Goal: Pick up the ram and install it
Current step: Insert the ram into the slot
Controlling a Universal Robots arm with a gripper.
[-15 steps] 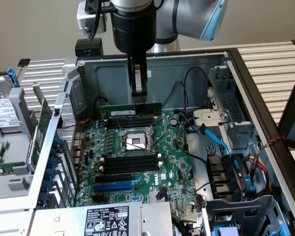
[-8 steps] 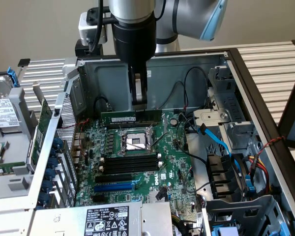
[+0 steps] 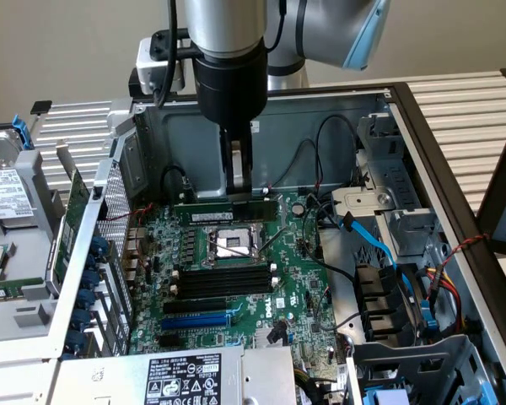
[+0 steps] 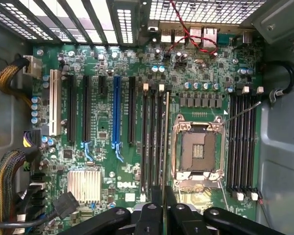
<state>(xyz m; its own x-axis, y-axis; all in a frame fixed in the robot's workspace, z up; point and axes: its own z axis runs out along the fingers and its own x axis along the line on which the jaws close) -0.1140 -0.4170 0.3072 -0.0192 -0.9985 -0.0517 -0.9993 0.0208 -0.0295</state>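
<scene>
The ram (image 3: 228,210) is a long thin green stick with a white label. It hangs level inside the open computer case, above the motherboard (image 3: 295,291) near the CPU socket (image 3: 230,245). My gripper (image 3: 236,192) is shut on its middle from above. In the wrist view the ram (image 4: 165,142) appears edge-on as a thin line. There it runs along the black memory slots (image 4: 152,142) beside the CPU socket (image 4: 198,149), with my fingers (image 4: 152,215) closed around it. More black memory slots (image 3: 223,280) lie on the near side of the socket.
A long blue slot (image 3: 198,321) and the power supply (image 3: 181,380) sit toward the front. A green expansion card (image 3: 72,228) stands outside the case at the exterior view's left. Blue and black cables (image 3: 371,240) and drive bays crowd the right. A second slot bank (image 4: 242,142) lies beyond the socket.
</scene>
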